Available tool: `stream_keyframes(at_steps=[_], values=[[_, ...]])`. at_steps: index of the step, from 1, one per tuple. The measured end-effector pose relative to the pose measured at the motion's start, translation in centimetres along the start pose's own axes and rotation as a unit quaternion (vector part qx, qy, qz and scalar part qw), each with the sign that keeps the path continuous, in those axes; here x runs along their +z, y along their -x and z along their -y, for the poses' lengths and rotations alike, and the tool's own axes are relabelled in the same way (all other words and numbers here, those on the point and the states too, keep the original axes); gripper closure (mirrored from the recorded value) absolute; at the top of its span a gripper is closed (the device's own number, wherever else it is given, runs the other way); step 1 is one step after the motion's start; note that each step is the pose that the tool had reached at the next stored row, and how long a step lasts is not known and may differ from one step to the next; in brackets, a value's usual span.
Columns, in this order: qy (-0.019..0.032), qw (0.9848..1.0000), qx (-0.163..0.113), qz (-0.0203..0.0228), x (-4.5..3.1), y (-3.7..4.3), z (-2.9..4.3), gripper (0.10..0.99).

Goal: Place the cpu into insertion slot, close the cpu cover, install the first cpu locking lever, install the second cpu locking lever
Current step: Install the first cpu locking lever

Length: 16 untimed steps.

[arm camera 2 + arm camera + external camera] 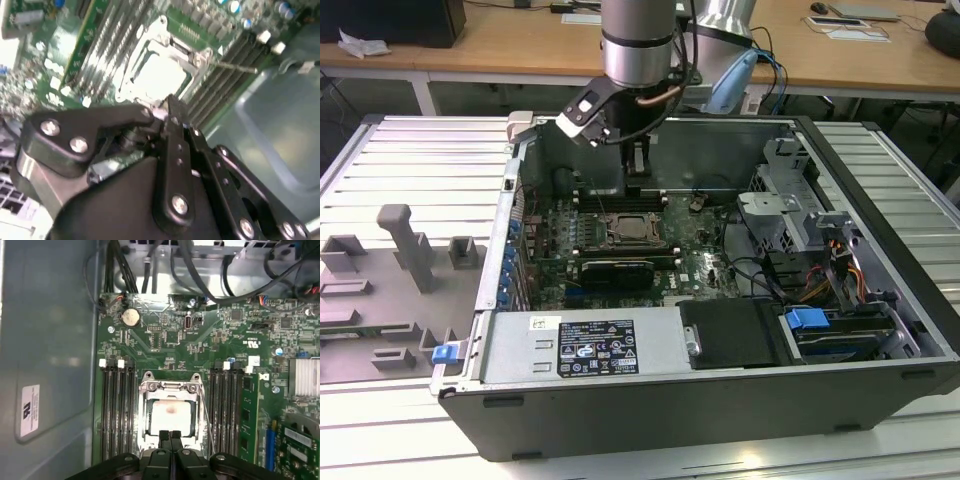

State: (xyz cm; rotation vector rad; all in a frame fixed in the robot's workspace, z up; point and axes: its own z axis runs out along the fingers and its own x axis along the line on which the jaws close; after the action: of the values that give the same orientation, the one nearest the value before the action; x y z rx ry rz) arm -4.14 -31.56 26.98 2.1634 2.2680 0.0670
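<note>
Exterior view: arm was stood over the open pc case (720,440); gripper (636,172) was hung above the board, just behind the insertion slot (614,230), in which the cpu (634,229) was seated. Second wrist view: gripper (171,102) was seen clenched on nothing, tips near the slot's edge; cpu (159,76) was laid flat under the cpu cover (136,64), pale top shown thru the window; a thin locking lever (235,65) was stuck out over the memory slots (220,77), judged unlatched. First wrist view: gripper (171,436) tips were pressed together just off the cpu (171,415); cover (170,387) was laid down round it; lever (206,425) was run along the socket side. Step judged: lever install. To be done well: lever pushed w/ closed tips near its free end, swung down & tucked under its hook, memory slots not scraped. Orientation: cpu face-up, square, no long axis, edges parallel to memory slots; lever's long axis approx. the same.
</note>
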Motion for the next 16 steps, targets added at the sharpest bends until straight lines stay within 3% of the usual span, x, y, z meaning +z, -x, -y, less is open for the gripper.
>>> stream_keyframes(at_steps=[4, 5, 6, 7, 10, 14, 15, 16], values=[[-0.0012, 0.999, -0.044, -0.0014, 0.0, 0.0, 0.0, 0.98], [-0.0019, 0.9972, -0.075, -0.0025, 0.0, 0.01, 0.0, 0.98], [-0.0028, 0.9941, -0.108, -0.0037, 0.0, 0.0, 0.0, 0.98], [-0.0031, 0.9924, -0.123, -0.0042, 0.0, 0.01, 0.0, 0.98], [-0.0035, 0.9903, -0.139, -0.0047, 0.01, 0.01, 0.0, 0.98], [-0.0051, 0.9796, -0.201, -0.0069, 0.01, 0.01, 0.0, 0.98], [-0.0054, 0.9763, -0.216, -0.0075, 0.02, 0.01, 0.0, 0.98], [-0.006, 0.9711, -0.238, -0.0083, 0.02, 0.01, 0.0, 0.98]])
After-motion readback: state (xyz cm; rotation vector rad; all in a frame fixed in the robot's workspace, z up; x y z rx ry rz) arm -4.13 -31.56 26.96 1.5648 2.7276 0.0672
